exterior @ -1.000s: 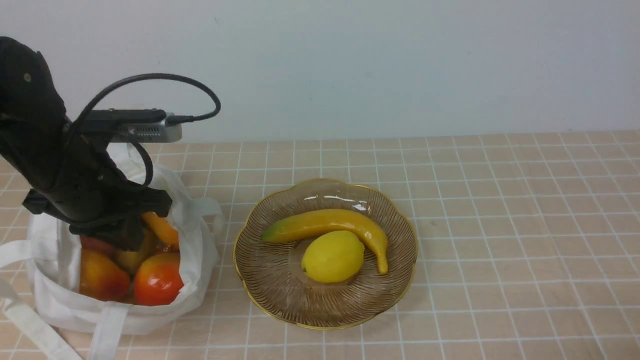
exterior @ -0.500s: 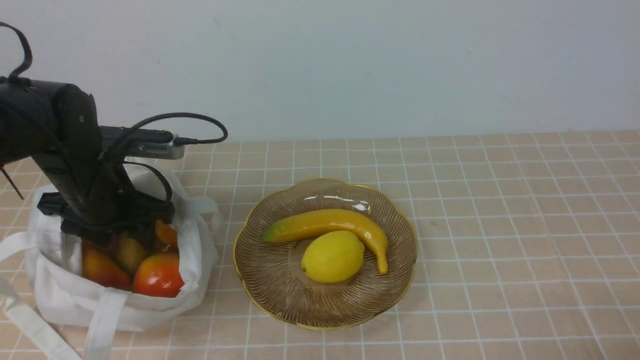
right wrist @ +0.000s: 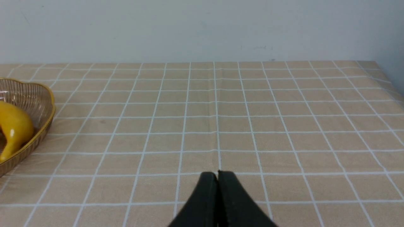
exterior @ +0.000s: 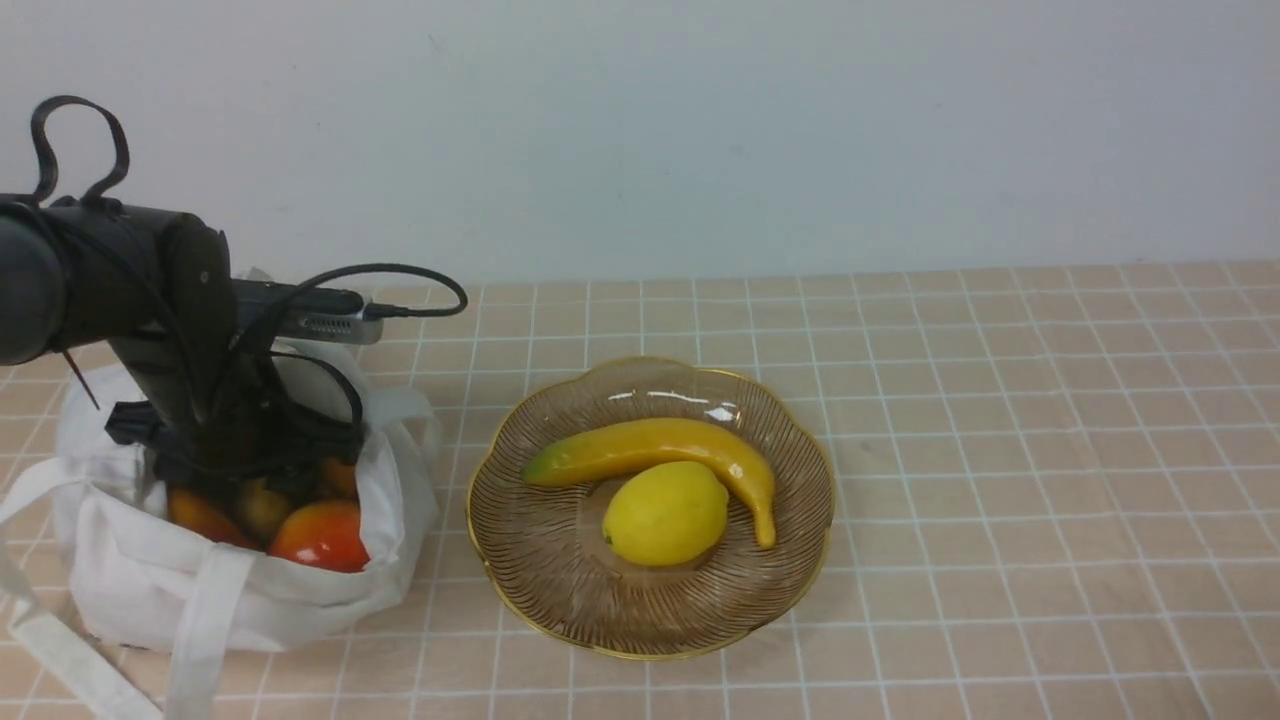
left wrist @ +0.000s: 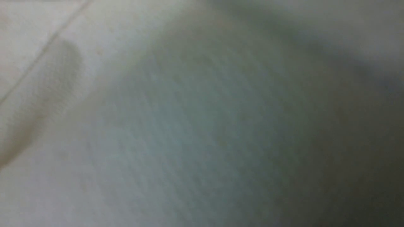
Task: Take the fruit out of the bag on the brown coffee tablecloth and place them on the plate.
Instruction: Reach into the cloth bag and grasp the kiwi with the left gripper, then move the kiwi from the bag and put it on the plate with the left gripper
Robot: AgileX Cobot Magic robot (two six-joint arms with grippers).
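The white bag point(exterior: 130, 590) sits on the brown coffee tablecloth point(exterior: 1000, 450) at the left, its mouth open upward. Fruit shows inside: a red-orange one point(exterior: 322, 537) in front, a dull yellow-brown one point(exterior: 262, 508) and an orange one point(exterior: 200, 515) behind. My left gripper point(exterior: 265, 470) reaches down into the bag's mouth, its fingers hidden among the fruit. The left wrist view shows only blurred white cloth point(left wrist: 157, 126). The ribbed plate point(exterior: 560, 610) holds a banana point(exterior: 650, 445) and a lemon point(exterior: 665, 513). My right gripper point(right wrist: 217, 173) is shut above bare cloth.
Flat white strap handles point(exterior: 60, 650) trail from the bag toward the front left edge. A black cable point(exterior: 410, 275) loops off the left wrist camera. In the right wrist view the plate's rim point(right wrist: 41, 101) and banana tip point(right wrist: 14, 129) sit far to one side.
My left arm has sunk lower into the bag and shifted slightly right. The bag's rim has slumped, hiding more of the fruit. Plate, banana and lemon have not moved.
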